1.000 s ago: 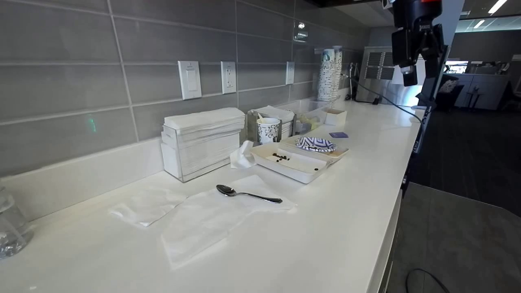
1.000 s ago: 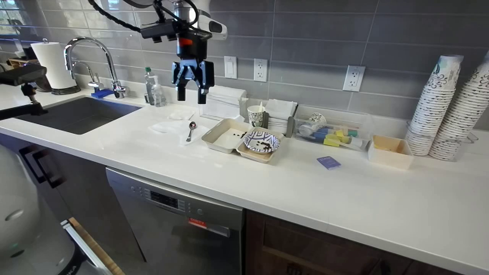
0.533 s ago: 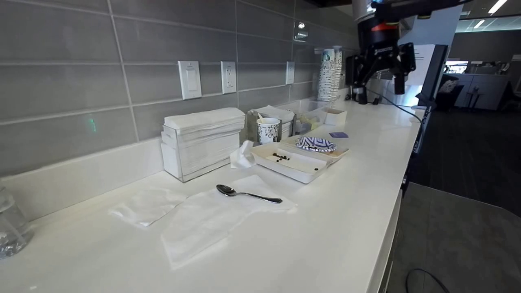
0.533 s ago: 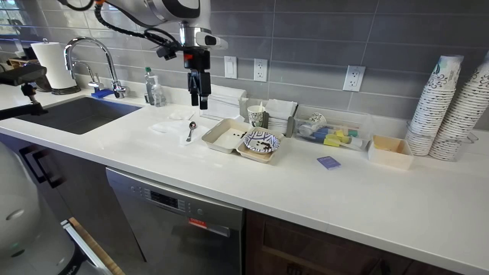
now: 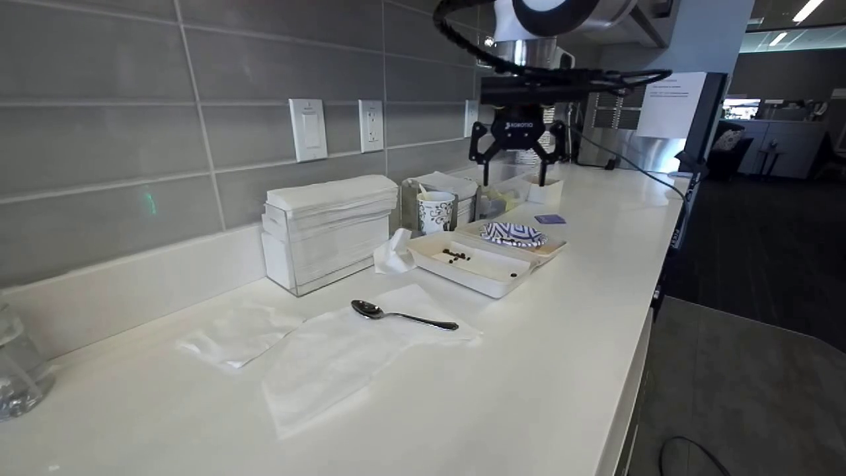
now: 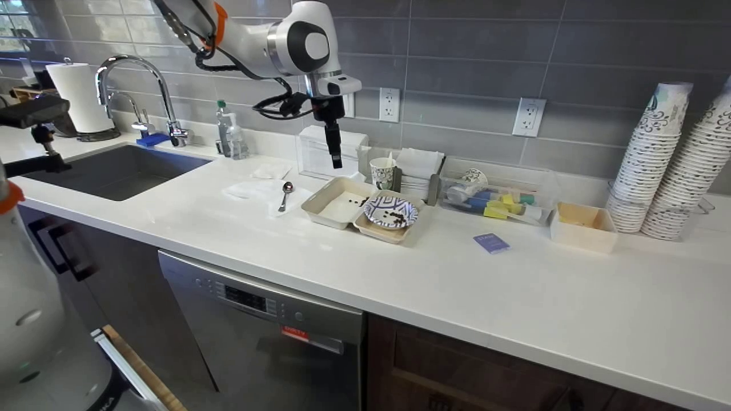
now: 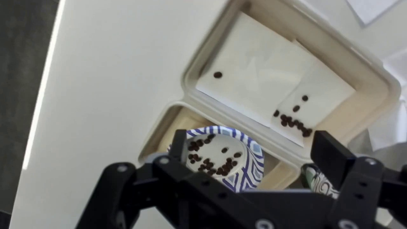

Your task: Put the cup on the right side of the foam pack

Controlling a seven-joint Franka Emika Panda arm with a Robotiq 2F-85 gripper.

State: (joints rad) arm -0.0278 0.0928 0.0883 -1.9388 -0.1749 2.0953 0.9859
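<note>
The gripper (image 5: 514, 176) hangs above the foam pack (image 7: 232, 116), apart from it, fingers directed downward. Its jaws are widely spread, with only air between the fingertips; the wrist view shows the foam pack below them. The foam pack lies open: one half holds white paper (image 7: 260, 63) with dark bean-like pieces (image 7: 296, 122), the other a blue-and-white plate (image 7: 211, 151) bearing similar pieces. The cup (image 6: 381, 173) stands on the wall (image 6: 474, 80) side of the foam pack, just beside one end of its hinge; whether the two touch cannot be determined. The cup is upright, mouth upward, long axis vertical, with a light stick (image 5: 423, 191) projecting above the rim. A spoon (image 5: 378, 313) lies on a napkin (image 5: 344, 357) near the foam pack, on its sink (image 6: 117, 176) side. Two cup stacks (image 6: 650, 157) stand well apart from it, on the opposite side.
</note>
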